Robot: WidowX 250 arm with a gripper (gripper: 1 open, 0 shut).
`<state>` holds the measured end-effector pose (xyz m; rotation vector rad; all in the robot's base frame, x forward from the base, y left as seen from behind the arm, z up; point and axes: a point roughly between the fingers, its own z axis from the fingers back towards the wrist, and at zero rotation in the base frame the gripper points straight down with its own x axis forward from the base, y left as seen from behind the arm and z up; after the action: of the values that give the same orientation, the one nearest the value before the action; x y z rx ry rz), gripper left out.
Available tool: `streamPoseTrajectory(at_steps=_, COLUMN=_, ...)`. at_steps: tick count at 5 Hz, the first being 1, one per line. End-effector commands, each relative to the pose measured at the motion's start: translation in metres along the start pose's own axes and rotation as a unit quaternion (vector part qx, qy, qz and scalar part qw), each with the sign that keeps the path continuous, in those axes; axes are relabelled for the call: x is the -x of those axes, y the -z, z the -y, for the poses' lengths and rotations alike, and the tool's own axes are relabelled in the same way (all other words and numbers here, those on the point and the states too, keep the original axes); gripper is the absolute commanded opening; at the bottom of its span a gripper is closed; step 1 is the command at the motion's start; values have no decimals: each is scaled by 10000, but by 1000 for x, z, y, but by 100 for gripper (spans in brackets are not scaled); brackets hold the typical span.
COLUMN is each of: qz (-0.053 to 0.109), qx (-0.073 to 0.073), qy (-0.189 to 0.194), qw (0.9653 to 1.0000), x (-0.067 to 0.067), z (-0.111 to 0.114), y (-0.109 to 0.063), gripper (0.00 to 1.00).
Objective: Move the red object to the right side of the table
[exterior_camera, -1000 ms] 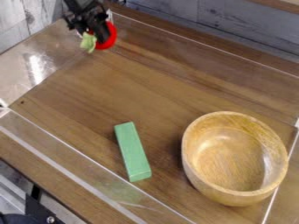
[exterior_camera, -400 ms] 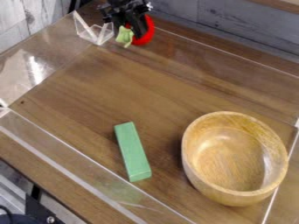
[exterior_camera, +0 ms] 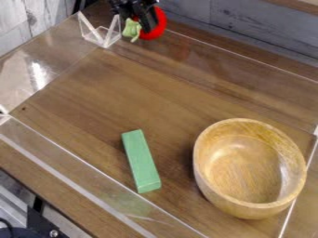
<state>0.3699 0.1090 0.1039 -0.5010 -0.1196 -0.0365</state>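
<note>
While the gripper [exterior_camera: 137, 19] stays pinched on the red object [exterior_camera: 152, 25], the pair now sits further right along the far edge of the table [exterior_camera: 149, 102] than a second ago, when it hung nearer the far-left corner. The shift over the last stretch is small; most of the travel came earlier in that second. The red ball with its green stem end shows just below and to the right of the dark fingers, and it looks lifted clear of the wood, close to the far acrylic wall [exterior_camera: 236, 42], though how high is hard to judge from this angle.

Nothing else has shifted. The green block [exterior_camera: 140, 160] lies near the front, left of centre, and the wooden bowl [exterior_camera: 250, 165] sits at the near right, both well apart from the gripper.

For the task, this reads as the carry under way but only begun: the ball is left of the table's middle, so most of the rightward distance remains. The bowl fills much of the near right side, so the open wood at the far right looks like the easier place to set it down.
</note>
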Motion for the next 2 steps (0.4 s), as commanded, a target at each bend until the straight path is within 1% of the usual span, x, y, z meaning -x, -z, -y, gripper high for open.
streamPoseTrajectory(at_steps=1, qz=315, qx=-213, qy=444, qw=9983, x=-4, z=29, y=-24, gripper=0)
streamPoseTrajectory(at_steps=2, qz=209, qx=-172, qy=702, qw=9972, x=-4, z=44, y=-21, gripper=0)
